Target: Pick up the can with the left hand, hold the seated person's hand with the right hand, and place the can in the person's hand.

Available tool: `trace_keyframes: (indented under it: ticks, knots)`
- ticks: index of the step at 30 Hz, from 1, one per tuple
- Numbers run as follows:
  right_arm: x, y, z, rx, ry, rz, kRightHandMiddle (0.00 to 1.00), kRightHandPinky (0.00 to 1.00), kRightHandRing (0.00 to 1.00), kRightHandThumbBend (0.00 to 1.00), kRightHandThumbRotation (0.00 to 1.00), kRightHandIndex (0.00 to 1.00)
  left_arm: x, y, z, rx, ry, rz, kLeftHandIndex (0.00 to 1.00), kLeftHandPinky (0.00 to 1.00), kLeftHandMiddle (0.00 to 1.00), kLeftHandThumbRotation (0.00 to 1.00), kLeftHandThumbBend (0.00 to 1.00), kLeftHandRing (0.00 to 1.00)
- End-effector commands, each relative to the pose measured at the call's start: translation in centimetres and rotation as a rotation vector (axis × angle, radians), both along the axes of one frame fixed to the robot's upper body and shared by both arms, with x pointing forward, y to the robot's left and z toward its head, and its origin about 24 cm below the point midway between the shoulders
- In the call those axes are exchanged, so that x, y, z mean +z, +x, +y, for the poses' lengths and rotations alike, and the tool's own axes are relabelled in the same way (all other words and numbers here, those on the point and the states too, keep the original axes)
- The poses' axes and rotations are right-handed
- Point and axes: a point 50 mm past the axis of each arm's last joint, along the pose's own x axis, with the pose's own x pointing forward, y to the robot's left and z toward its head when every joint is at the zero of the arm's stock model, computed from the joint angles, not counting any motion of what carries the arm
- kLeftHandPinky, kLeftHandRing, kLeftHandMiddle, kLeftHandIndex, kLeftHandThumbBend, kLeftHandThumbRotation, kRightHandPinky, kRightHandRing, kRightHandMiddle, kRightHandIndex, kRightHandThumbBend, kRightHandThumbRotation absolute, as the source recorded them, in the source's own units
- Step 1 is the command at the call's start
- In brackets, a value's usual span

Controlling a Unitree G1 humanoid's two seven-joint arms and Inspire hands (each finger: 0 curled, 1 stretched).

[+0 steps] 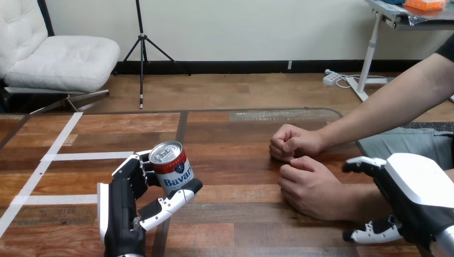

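At eight o'clock, the left hand (124, 211) gripped the can (172, 165) with curled fingers (131, 169); at four o'clock, the right hand (415, 190) sat beside the person's nearer wrist (357, 202).

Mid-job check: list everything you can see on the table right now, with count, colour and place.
table: one, brown wood, across the view.
tape strips: three, white, on the table's left part.
can: one, red, white and blue with a silver top, lower left, slightly tilted.
person's farther hand: one, a closed fist, on the table right of centre.
person's nearer hand: one, closed, just in front of the farther one.
left hand: one, black and white, lower left, curled round the can.
right hand: one, black and white, lower right, at the nearer hand's wrist.
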Motion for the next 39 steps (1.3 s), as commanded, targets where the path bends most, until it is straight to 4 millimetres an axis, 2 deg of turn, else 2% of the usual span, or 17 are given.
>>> trace_keyframes:
  ticks: [1,22,39]
  knots:
    - [2.6,1.0,0.0,0.012,-0.059,-0.098,0.81,0.79,0.81,0.93,0.12,0.78,2.0,1.0,-0.6,-0.024,-0.019,-0.115,0.55,0.49,0.48,0.00,0.58,0.44]
    - [2.5,2.0,-0.5,0.005,-0.175,0.014,0.81,0.80,0.82,0.91,0.15,0.79,2.3,1.3,-0.9,-0.036,-0.007,-0.127,0.55,0.46,0.48,0.00,0.59,0.44]
    - [2.1,2.8,-1.0,-0.001,-0.242,0.030,0.81,0.79,0.82,0.94,0.10,0.79,2.3,1.2,-0.9,-0.039,0.007,-0.128,0.55,0.44,0.48,0.00,0.59,0.44]
